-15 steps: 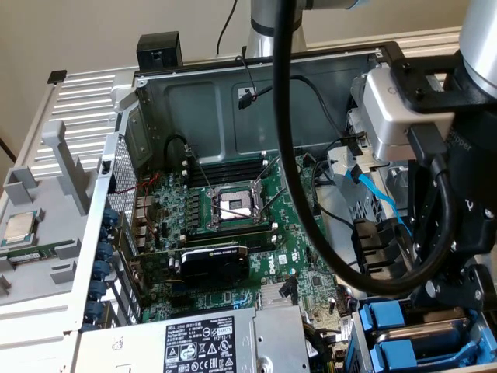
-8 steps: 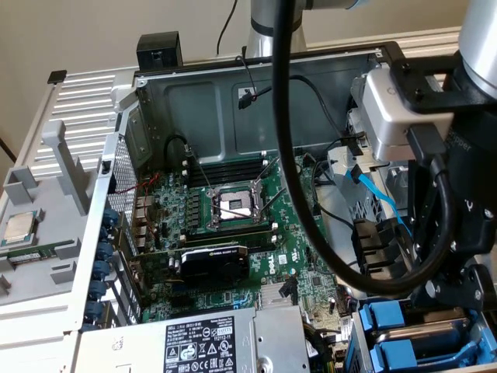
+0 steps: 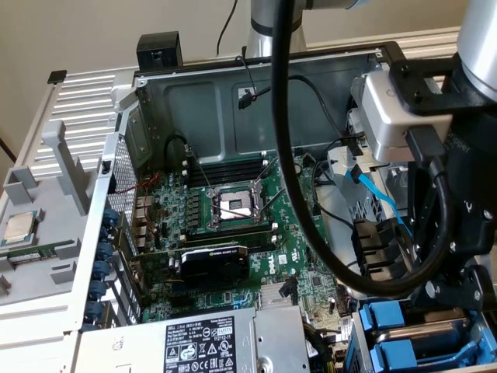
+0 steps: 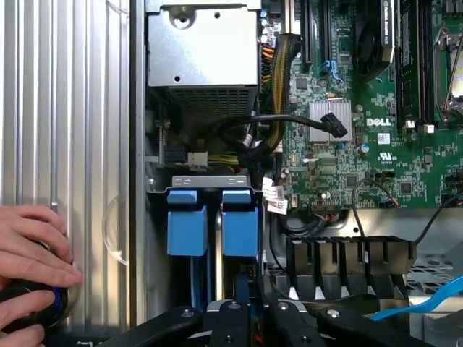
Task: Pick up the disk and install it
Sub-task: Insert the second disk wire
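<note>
Looking across the exterior view, the arm hangs over the open computer case (image 3: 233, 101), above the blue drive carriers (image 3: 404, 330) at the view's lower right. From the wrist view, the gripper (image 4: 249, 318) sits nearly pressed together, gripping nothing visible; the disk (image 4: 187, 220) stands slotted beside its twin (image 4: 239, 223). A hand (image 4: 32, 260) rests nearby. Seating wants straight, even pressure.

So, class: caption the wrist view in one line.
Tool above two blue drive bays, with a hand nearby.

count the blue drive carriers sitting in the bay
2: one blue carrier nearer the case wall, the other beside it toward the motherboard. More may be hidden.
</note>
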Motion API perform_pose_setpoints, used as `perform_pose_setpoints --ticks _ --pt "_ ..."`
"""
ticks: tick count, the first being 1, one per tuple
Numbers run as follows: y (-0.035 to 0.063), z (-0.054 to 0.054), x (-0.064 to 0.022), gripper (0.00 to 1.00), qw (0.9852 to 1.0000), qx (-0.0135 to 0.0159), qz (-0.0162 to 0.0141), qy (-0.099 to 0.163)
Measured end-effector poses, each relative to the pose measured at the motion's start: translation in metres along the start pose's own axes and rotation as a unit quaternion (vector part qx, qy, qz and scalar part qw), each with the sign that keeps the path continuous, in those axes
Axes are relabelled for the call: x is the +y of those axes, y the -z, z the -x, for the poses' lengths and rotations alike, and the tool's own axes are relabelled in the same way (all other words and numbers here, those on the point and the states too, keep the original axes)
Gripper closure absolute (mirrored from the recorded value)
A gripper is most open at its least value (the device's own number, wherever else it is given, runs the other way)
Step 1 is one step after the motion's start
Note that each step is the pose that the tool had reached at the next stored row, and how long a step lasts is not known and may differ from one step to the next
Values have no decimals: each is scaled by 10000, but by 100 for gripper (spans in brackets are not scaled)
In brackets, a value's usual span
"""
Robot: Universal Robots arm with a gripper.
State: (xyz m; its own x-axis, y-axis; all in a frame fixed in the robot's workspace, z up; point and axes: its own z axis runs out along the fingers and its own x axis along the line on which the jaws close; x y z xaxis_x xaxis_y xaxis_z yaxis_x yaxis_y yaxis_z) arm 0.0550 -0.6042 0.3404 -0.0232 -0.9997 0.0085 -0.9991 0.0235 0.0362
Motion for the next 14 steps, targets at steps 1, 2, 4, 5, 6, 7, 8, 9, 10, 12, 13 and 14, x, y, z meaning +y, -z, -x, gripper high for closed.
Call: perform_pose_setpoints --ticks 1,2,4,5,6,7,8,9,10,12,13,14 --pt "-3 0 0 84 10000 0 -2 0" --pt "-5 0 0 84 10000 -1 -4 0" --pt "-7 0 0 84 10000 -1 -10 0" --pt "-7 0 1 84 10000 -1 -13 0" --pt "-7 0 2 84 10000 -2 -17 0" --pt "-7 0 4 84 10000 -4 -21 0" --pt "-7 0 6 84 10000 -4 -22 0" --pt "-7 0 8 84 10000 -5 -24 0" --pt "-7 0 8 84 10000 -6 -25 1" --pt "-7 0 11 84 10000 -7 -27 1" --pt "-7 0 11 84 10000 -7 -27 0" --pt "-7 0 11 84 10000 -6 -28 0"
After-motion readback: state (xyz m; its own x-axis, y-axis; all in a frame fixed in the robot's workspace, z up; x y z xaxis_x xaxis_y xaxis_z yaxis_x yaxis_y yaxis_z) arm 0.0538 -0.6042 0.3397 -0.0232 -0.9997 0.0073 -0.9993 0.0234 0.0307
